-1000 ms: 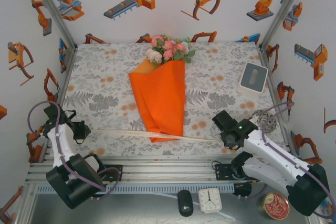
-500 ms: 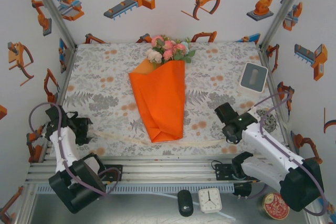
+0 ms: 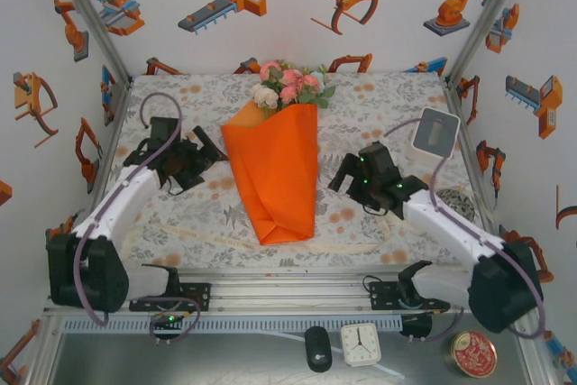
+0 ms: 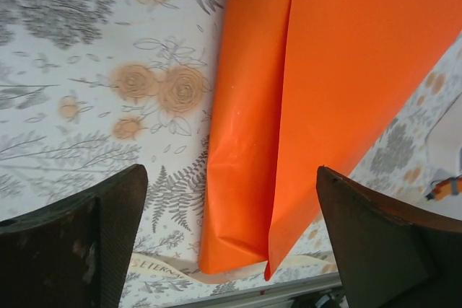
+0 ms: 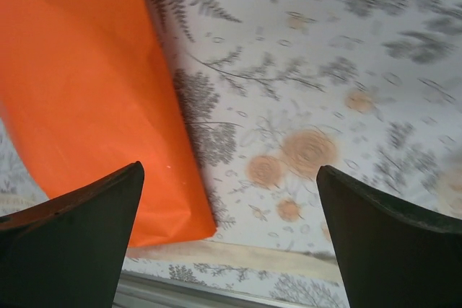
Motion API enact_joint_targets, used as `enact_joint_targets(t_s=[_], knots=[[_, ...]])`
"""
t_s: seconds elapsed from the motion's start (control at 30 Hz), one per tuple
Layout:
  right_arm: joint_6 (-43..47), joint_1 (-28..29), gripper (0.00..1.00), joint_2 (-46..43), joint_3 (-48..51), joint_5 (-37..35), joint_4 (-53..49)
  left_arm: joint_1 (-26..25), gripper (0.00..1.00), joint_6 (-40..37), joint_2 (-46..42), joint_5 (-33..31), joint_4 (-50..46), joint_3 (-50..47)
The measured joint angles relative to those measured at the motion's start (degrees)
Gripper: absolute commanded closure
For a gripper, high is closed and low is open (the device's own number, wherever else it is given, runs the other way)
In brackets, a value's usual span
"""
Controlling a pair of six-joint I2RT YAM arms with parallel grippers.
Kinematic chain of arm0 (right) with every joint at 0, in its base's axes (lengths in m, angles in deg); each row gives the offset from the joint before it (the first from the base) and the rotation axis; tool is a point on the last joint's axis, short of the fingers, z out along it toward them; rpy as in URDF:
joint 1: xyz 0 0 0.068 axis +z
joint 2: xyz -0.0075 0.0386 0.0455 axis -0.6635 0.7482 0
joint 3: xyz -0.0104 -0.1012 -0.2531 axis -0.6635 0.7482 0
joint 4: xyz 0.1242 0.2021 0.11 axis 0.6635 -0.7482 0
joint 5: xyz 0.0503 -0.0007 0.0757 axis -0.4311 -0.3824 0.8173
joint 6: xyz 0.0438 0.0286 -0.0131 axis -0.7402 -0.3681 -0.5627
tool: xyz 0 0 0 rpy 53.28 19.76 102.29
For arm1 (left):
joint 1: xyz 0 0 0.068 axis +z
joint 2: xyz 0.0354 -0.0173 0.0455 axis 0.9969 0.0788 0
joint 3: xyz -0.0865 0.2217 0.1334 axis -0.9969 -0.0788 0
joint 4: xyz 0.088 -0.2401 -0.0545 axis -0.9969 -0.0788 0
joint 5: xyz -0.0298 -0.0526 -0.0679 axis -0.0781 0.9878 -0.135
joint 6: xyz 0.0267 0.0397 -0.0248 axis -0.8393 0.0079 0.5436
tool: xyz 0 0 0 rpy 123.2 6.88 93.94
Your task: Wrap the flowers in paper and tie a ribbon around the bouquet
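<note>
The bouquet lies mid-table: flowers (image 3: 288, 86) with pink and white blooms stick out of the far end of the orange paper (image 3: 275, 178) cone. The cream ribbon (image 3: 207, 239) lies slack on the cloth and passes under the cone's near tip. My left gripper (image 3: 212, 152) hovers open just left of the cone. My right gripper (image 3: 341, 178) hovers open just right of it. In the left wrist view the left gripper (image 4: 229, 171) frames the paper (image 4: 325, 91) fold and ribbon (image 4: 166, 268). In the right wrist view the right gripper (image 5: 229, 169) frames the paper (image 5: 86, 91) edge and ribbon (image 5: 238, 256).
A white box (image 3: 437, 131) sits at the back right of the floral cloth (image 3: 171, 169). A silvery round object (image 3: 460, 209) lies by the right wall. Beyond the front rail are a clock (image 3: 361, 343), a black mouse (image 3: 317, 347) and a red tin (image 3: 473, 353).
Both grippers were shut on the ribbon's ends near the front corners; they have opened, let go and swung inward and away to flank the cone. The ribbon has dropped slack.
</note>
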Motion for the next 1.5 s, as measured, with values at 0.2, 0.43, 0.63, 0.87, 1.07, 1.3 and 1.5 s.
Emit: enact_joint_targets(t_s=[0.2, 0.43, 0.63, 0.87, 1.07, 1.3, 1.5], knots=[[4.87, -2.25, 0.14, 16.79, -2.62, 10.56, 14.40, -5.40, 0.03, 0.02, 12.76, 1.53, 5.95, 0.85], [5.51, -2.93, 0.26, 24.55, -3.13, 15.93, 25.51, -9.40, 0.01, 1.64, 17.25, 2.38, 13.20, -0.04], [4.81, -2.78, 0.34, 28.09, -6.80, 15.41, 24.39, -9.29, 0.01, 4.72, 16.87, 4.42, 21.38, -5.18], [4.44, -0.92, 0.44, 31.30, -10.71, 13.25, 22.34, -9.27, 0.10, 6.75, 15.06, 6.73, 30.82, -10.75], [3.93, 0.76, 0.52, 33.42, -12.83, 12.87, 22.14, -9.27, 0.38, 8.26, 16.76, 9.14, 34.40, -11.80], [1.97, 0.98, 0.72, 33.38, -12.15, 12.04, 21.57, -8.81, 0.73, 9.49, 18.01, 10.99, 35.32, -12.68], [-0.09, 0.98, 0.97, 32.72, -11.10, 12.02, 20.06, -8.35, 0.95, 11.08, 18.14, 14.03, 37.48, -12.68]])
